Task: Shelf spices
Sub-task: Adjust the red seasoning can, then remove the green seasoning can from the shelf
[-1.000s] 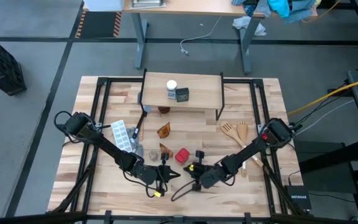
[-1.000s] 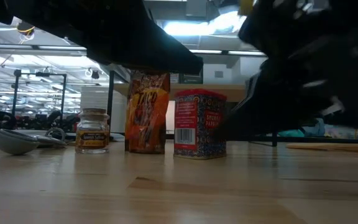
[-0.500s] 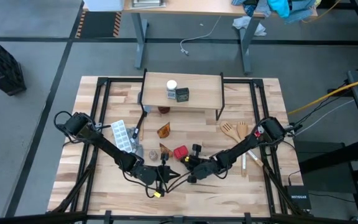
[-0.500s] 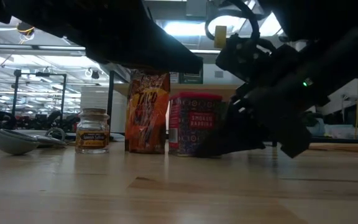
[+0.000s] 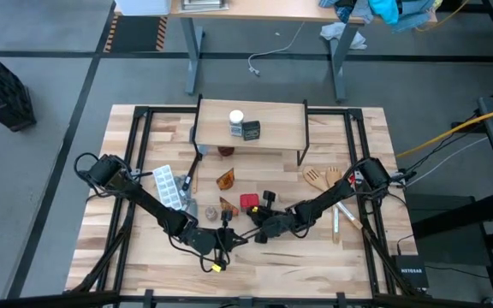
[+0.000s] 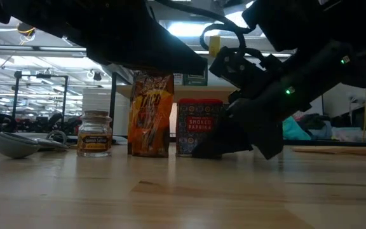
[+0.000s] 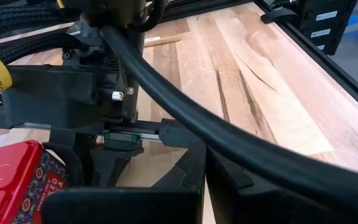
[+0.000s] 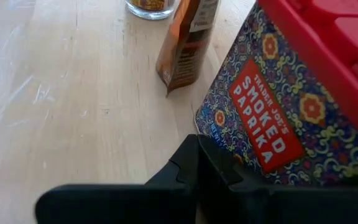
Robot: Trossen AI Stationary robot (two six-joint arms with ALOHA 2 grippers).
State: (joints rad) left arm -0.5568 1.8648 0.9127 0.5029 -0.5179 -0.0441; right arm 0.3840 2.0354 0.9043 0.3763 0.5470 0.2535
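Note:
The red-topped paprika box [image 5: 249,203] stands upright on the table, in front of the shelf [image 5: 251,137]. My right gripper [image 5: 257,221] is shut, low and slanting down, right at the box's near side [image 6: 199,127]. Left of the box stand an orange packet [image 6: 150,114] and a small jar [image 6: 94,133]. A second orange packet [image 5: 225,180] stands nearer the shelf. A white-capped jar [image 5: 236,117] and a dark square tin [image 5: 251,130] sit on the shelf board. My left gripper [image 5: 234,242] hovers shut near the table's front, touching nothing. My right gripper touches the box with its shut fingertips [image 8: 194,148], at the patterned side wall near the bottom edge [image 8: 215,121]. The fingers come slanting down from the table's near right side. The box stands upright on the table.
Wooden spatulas [image 5: 323,180] lie at the right, and a pale grey tray [image 5: 168,186] at the left. A grey spoon [image 6: 14,143] lies left of the jar. Bare table shows along the near edge.
My right gripper has swung toward the table's far edge and a little down, and come against the red-topped box. The box has slid slightly toward the far edge and turned about on its base. It still stands upright.

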